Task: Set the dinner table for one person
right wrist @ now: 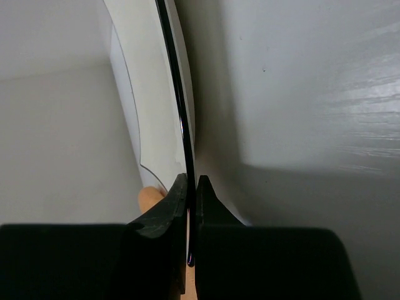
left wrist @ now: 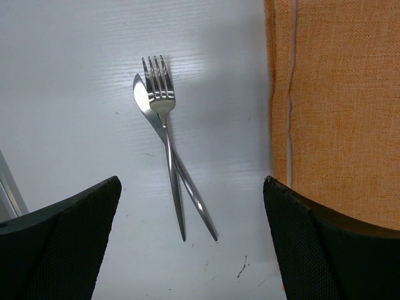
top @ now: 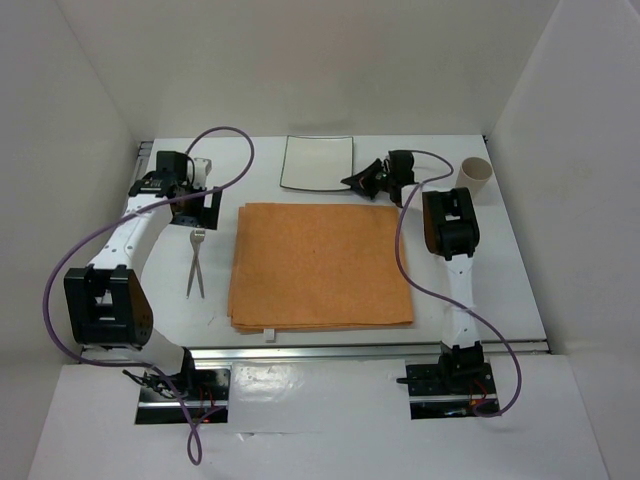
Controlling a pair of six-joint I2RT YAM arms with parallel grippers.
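On the white dinner table (top: 505, 285) an orange cloth (top: 320, 265) lies in the middle. Behind it sits a white square plate with a black rim (top: 317, 162). My right gripper (top: 358, 182) is shut on the plate's right edge. In the right wrist view the thin black rim (right wrist: 178, 94) runs between the closed fingers of that gripper (right wrist: 191, 187). A fork (left wrist: 164, 119) and a knife (left wrist: 187, 187) lie crossed on the table left of the cloth. My left gripper (left wrist: 190, 250) hovers over their tine and blade ends, wide open and holding nothing.
A beige cup (top: 474, 180) stands upright at the back right, just beyond the right arm. White walls enclose the table on three sides. A silver rail (top: 330, 350) runs along the near edge. The cloth's left edge (left wrist: 281, 94) lies close to the left gripper's right finger.
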